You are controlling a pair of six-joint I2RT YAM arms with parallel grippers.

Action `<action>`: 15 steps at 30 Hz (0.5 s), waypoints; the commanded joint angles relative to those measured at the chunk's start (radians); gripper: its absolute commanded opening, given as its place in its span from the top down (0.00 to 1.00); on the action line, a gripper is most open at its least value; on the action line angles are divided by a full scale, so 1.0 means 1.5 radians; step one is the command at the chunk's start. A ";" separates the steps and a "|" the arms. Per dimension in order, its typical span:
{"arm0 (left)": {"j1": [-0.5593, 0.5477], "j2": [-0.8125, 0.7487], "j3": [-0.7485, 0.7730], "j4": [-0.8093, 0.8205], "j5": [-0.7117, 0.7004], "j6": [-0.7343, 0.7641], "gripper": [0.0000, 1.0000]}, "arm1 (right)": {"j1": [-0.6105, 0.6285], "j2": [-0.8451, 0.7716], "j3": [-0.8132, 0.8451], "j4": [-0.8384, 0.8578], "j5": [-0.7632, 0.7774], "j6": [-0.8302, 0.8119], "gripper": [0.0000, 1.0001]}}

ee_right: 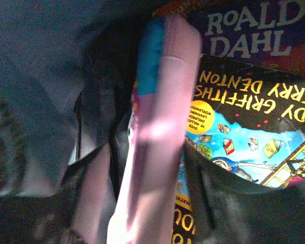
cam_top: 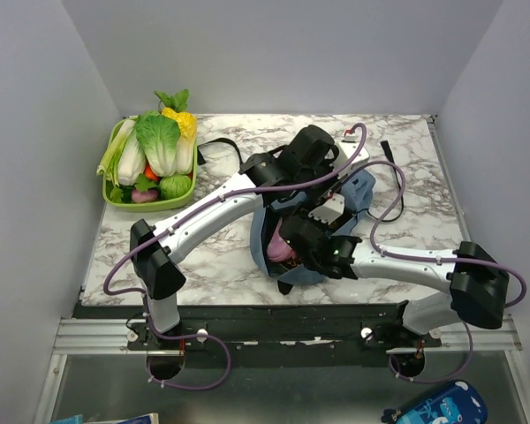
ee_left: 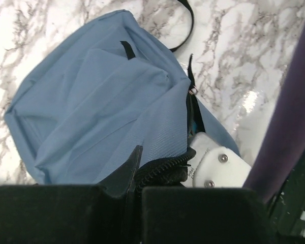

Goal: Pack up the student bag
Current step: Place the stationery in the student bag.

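The student bag [cam_top: 263, 231] is dusty-blue fabric and lies in the middle of the marble table, with its opening toward the arms. My left gripper [cam_top: 334, 187] [ee_left: 137, 185] is shut on the black zipper edge [ee_left: 162, 170] of the bag [ee_left: 101, 107] and holds it up. My right gripper [cam_top: 289, 240] [ee_right: 142, 203] reaches inside the bag. It is open, and a pink pencil case [ee_right: 157, 142] [cam_top: 278, 246] stands between its fingers, with a dark gap at the left one. Beside the case are an Andy Griffiths book [ee_right: 254, 117] and a Roald Dahl book [ee_right: 249, 25].
A green basket [cam_top: 115, 193] of toy vegetables stands at the back left. The bag's black straps [cam_top: 216, 146] trail across the back of the table. A bright-blue printed pouch [cam_top: 437, 406] lies below the table's near edge.
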 commanded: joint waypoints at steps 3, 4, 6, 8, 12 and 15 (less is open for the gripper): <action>-0.041 -0.060 0.019 0.020 0.124 -0.063 1.00 | -0.002 -0.081 -0.109 0.266 -0.085 -0.217 0.19; -0.039 -0.058 0.020 0.019 0.123 -0.064 1.00 | 0.001 -0.095 -0.122 0.284 -0.094 -0.233 0.16; -0.037 -0.057 0.023 0.019 0.122 -0.066 1.00 | 0.011 -0.137 -0.157 0.304 -0.109 -0.256 0.16; -0.032 -0.056 0.026 0.018 0.124 -0.068 1.00 | 0.018 -0.167 -0.187 0.321 -0.125 -0.258 0.16; -0.031 -0.054 0.026 0.020 0.121 -0.065 1.00 | 0.059 -0.228 -0.227 0.286 -0.131 -0.269 0.29; -0.031 -0.049 0.033 0.015 0.120 -0.066 1.00 | 0.110 -0.226 -0.219 0.232 -0.132 -0.281 0.45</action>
